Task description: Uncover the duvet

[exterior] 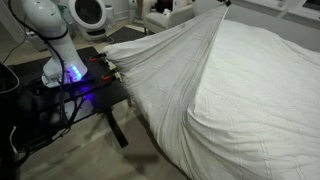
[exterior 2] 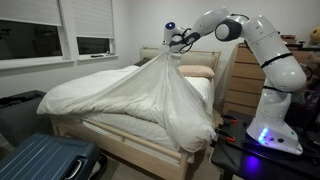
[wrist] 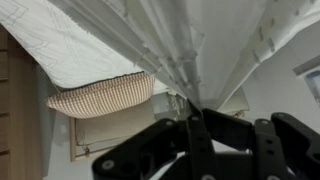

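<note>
Across most of both exterior views spreads the duvet (exterior 2: pixel 150 100), white and wrinkled. One part is gathered into a tight peak at the upper middle of the frame, and the rest falls as a tent-like fan of folds over the near side of the bed (exterior 2: pixel 150 152). At that peak the fingers (exterior 2: pixel 177 44) are closed fully on a bunch of the duvet. The wrist view shows this close up: the black fingers (wrist: pixel 197 135) rise from the bottom edge and the folds converge straight into them. The wrist view shows a beige ribbed pillow (wrist: pixel 100 97) at centre left under the raised cloth. Only one exterior view shows the whole arm (exterior 2: pixel 265 60). Its base stands upright at lower right on a dark worktop (exterior 2: pixel 235 150) with a blue glow. The arm bends at the upper right, and the forearm reaches level and leftward to the peak. That view also takes in pillows (exterior 2: pixel 197 72) at the headboard, a blue suitcase (exterior 2: pixel 45 160) at lower left and a wooden dresser (exterior 2: pixel 240 90) behind the arm. In an exterior view from nearer the robot, the lit base (exterior: pixel 65 70) sits at upper left on the worktop (exterior: pixel 100 92). There the duvet (exterior: pixel 190 70) streams up to the top edge right of centre, where the grip is cut off by the frame.
</note>
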`<control>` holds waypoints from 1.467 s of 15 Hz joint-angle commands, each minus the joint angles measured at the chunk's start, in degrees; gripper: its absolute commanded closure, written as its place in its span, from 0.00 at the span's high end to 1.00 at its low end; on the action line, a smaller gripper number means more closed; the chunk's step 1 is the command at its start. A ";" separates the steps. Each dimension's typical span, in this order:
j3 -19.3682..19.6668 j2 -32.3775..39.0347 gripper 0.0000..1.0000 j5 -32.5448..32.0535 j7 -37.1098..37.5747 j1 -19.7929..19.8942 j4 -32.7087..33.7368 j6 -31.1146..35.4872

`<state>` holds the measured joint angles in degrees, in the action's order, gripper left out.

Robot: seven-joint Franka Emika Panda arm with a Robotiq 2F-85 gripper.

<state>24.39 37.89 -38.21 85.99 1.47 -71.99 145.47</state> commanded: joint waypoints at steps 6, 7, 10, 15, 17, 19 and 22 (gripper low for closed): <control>6.44 11.04 0.01 7.71 1.94 9.69 24.73 -8.24; 7.11 12.35 0.01 8.44 2.32 11.04 27.03 -9.41; 8.93 16.33 0.01 9.42 4.63 14.92 33.83 -13.23; 9.46 21.73 0.44 10.81 6.66 20.86 44.66 -20.66; 6.38 22.46 0.59 12.72 2.29 22.53 47.70 -21.63; 1.94 22.90 0.74 15.53 -3.88 22.34 50.20 -22.69; -3.82 23.53 0.96 19.61 -12.37 19.75 52.70 -25.93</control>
<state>24.42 59.47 -22.21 80.39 22.99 -24.73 124.19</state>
